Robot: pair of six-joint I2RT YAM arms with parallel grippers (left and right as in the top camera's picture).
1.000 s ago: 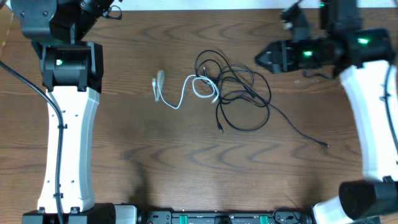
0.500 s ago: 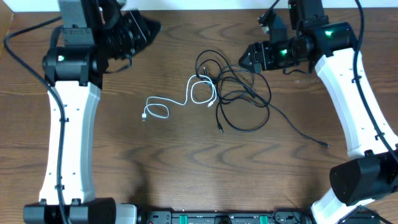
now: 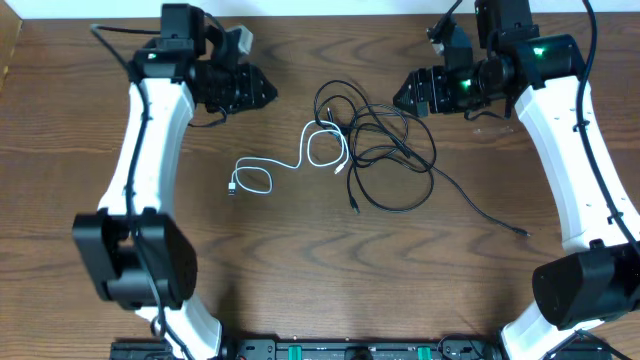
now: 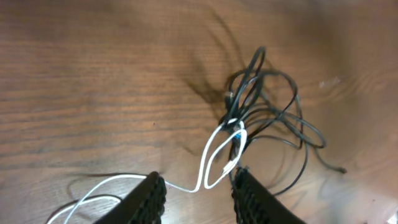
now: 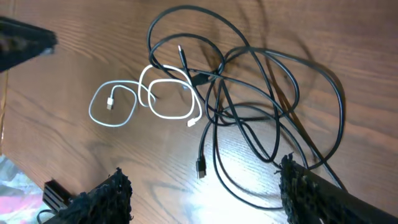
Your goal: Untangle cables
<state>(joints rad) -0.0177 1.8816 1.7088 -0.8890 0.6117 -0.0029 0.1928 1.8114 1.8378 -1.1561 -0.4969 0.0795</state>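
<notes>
The cables lie mid-table. A white cable (image 3: 300, 158) runs from a small loop and plug at the left (image 3: 250, 180) into a double loop touching the black cables (image 3: 388, 145), which lie bunched in overlapping loops. One black tail trails to a plug at the right (image 3: 524, 233). My left gripper (image 3: 268, 93) hovers open up and to the left of the bunch. In its wrist view the white cable (image 4: 214, 155) shows in the gap between its fingers (image 4: 149, 199), ungripped. My right gripper (image 3: 400, 97) stands open at the bunch's upper right, above the black loops (image 5: 267, 124), and holds nothing.
The table's far edge (image 3: 330, 14) runs close behind both grippers. The arms' base rail (image 3: 350, 350) lines the near edge. A loose black plug (image 5: 200, 167) lies between the right fingers' view. Clutter beyond the table's edge (image 5: 18, 193) shows at the lower left.
The left arm swung right toward the cables and its jaws opened. The white cable's left end, bunched a second ago, now lies stretched leftward in a loop. The right gripper opened wider.
</notes>
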